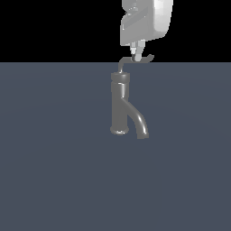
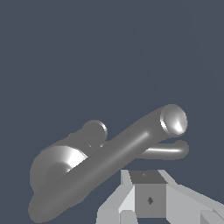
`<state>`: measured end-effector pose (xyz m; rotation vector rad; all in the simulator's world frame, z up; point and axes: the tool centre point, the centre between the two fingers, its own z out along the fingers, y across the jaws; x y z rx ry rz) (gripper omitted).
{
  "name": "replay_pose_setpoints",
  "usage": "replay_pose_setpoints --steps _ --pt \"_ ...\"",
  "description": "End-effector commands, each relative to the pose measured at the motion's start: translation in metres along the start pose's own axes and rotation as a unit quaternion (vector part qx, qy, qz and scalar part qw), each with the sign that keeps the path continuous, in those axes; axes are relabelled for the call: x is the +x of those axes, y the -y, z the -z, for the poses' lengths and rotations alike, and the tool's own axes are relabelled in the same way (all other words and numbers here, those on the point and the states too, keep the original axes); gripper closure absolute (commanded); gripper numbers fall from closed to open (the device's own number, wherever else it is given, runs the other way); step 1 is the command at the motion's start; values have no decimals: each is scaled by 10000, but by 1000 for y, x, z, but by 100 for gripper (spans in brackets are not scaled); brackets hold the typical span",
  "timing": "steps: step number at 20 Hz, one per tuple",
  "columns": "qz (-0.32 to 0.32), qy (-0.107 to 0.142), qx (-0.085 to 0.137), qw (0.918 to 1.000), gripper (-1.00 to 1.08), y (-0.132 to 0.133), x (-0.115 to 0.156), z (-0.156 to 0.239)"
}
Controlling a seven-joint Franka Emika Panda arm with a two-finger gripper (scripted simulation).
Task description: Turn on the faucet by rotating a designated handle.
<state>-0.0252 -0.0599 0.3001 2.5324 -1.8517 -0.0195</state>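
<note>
Pincer (image 1: 136, 57) at handle (image 1: 140, 59), wrist view: spout mouth (image 2: 173, 119)

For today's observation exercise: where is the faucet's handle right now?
In the exterior view, the handle is a thin rod sticking out above the faucet cap toward that view's right, directly beneath the gripper.

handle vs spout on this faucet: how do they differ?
Thickness: the handle is a thin rod; the spout is a thick tube.
Position: the handle sits above the cap on top of the column, while the spout branches off the column's side lower down.
Pose: the handle runs roughly level with an upturned tip; the spout curves downward.
Contact: the gripper is at the handle; nothing is near the spout.
Both are grey metal and point toward the exterior view's right.
</note>
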Motion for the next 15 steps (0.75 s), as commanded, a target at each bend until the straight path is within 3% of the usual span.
replay_pose_setpoints --steps 1,15 --pt "-108 -26 50 9999 108 5 21 0" --pt "-221 -35 55 9997 108 26 66 1"
